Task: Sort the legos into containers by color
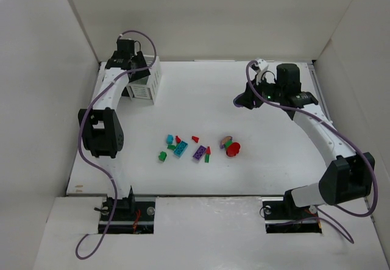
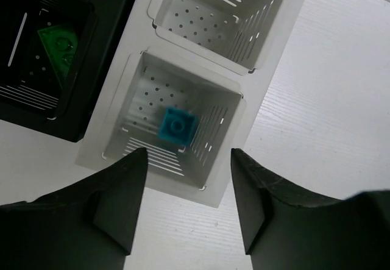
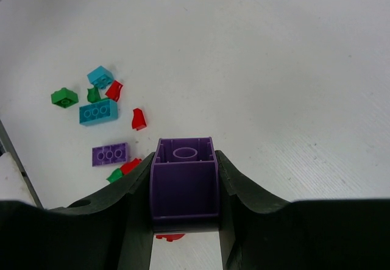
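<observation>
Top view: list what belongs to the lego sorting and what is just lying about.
Job: loose legos; purple brick in right pincer; teal brick, green brick already binned; white bins, black bin; left pincer.
Just there: purple cables, table, enclosure walls.

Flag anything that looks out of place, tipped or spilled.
Nothing stands out. The teal brick lies inside a white bin, the green brick inside the black bin, both bins upright. The right gripper holds a purple brick squarely. The other legos lie loose mid-table, unsorted.
</observation>
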Robot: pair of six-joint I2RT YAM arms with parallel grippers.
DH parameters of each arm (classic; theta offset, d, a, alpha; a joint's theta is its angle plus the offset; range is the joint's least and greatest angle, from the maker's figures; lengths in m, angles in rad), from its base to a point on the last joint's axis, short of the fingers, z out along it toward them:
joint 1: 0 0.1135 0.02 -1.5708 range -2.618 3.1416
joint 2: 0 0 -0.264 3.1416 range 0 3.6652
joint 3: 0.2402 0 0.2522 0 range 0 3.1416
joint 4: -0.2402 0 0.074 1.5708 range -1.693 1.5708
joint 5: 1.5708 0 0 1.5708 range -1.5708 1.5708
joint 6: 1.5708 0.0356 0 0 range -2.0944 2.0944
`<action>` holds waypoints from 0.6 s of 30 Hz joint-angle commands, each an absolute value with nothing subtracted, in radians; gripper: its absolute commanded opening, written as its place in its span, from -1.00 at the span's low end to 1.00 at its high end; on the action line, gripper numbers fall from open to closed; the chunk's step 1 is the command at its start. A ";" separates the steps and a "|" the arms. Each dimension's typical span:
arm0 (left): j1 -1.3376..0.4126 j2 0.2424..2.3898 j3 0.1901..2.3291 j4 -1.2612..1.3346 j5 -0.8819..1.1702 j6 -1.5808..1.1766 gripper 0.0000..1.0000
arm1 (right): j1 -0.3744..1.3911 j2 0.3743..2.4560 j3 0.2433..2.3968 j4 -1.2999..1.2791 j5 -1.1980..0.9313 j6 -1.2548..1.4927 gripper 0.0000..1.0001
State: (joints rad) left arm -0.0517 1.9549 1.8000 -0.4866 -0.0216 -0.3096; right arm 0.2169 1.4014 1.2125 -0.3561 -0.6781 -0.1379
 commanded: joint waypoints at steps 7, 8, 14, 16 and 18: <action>-0.051 1.929 1.896 -0.515 0.041 -0.285 0.24 | 0.213 1.393 1.227 -0.321 -0.732 -0.150 -1.00; -0.051 1.901 1.840 -0.461 0.072 -0.285 0.28 | 0.213 1.393 1.227 -0.286 -0.745 -0.138 -1.00; -0.127 1.584 1.528 -0.192 0.469 -0.135 1.00 | 0.195 1.433 1.216 -0.079 -0.931 0.139 -1.00; -0.176 1.511 1.395 -0.068 0.649 -0.108 1.00 | 0.195 1.466 1.226 -0.006 -1.111 0.147 -1.00; -0.216 1.432 1.318 0.068 0.788 -0.107 1.00 | 0.233 1.466 1.236 -0.006 -1.132 0.062 -1.00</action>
State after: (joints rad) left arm -0.1608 1.5780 1.3842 -0.2100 0.4732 -0.1684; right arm 0.2047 1.4567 1.2106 -0.1349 -0.9512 0.0639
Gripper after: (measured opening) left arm 0.997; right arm 0.428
